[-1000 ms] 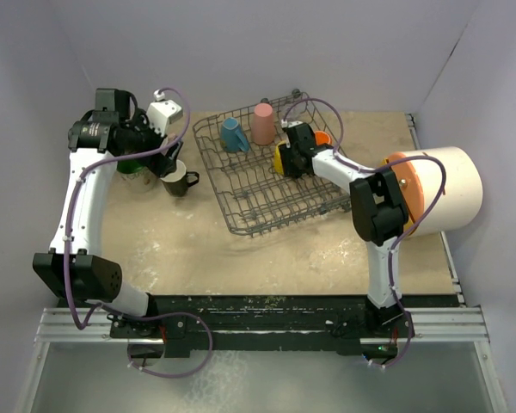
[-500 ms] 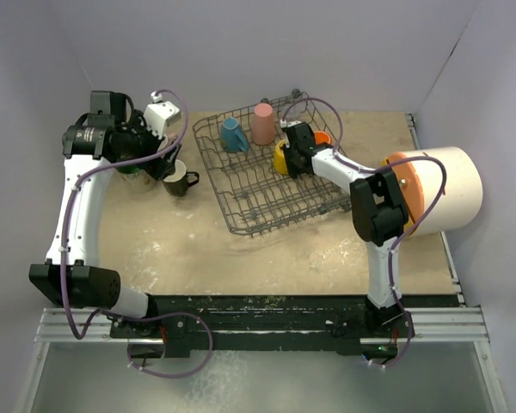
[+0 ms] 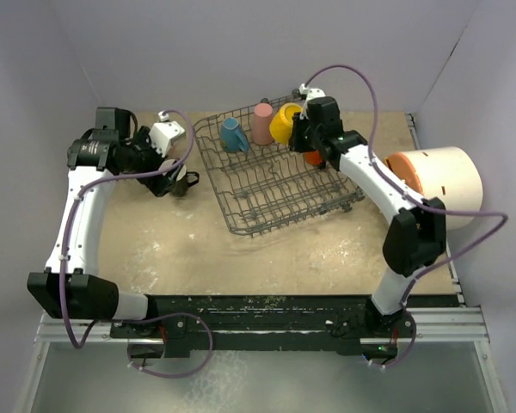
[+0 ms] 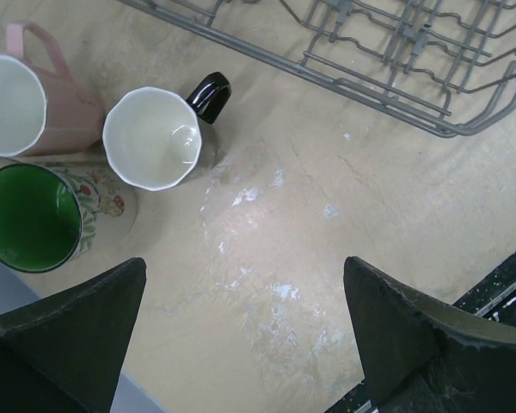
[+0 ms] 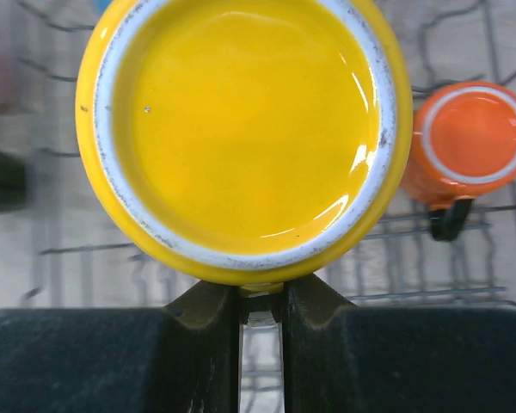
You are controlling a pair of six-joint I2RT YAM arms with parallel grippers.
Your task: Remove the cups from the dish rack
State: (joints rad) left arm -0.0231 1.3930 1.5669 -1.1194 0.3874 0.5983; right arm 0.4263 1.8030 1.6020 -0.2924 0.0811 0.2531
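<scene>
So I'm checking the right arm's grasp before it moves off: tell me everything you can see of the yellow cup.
The yellow cup is round, glossy, ceramic-looking. The face turned to the wrist camera has a speckled white ring, likely its foot. The right gripper is shut on its edge, perhaps on a handle, which cannot be made out. It is held tipped on its side above the far part of the dish rack, beside the pink tumbler and near the orange cup; nothing else seems to touch it.

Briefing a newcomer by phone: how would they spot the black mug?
Start at the dish rack. Three mugs cluster on the table beside it. The black mug is nearest the rack, with a black handle, unlike the pink mug and green-lined mug.
</scene>
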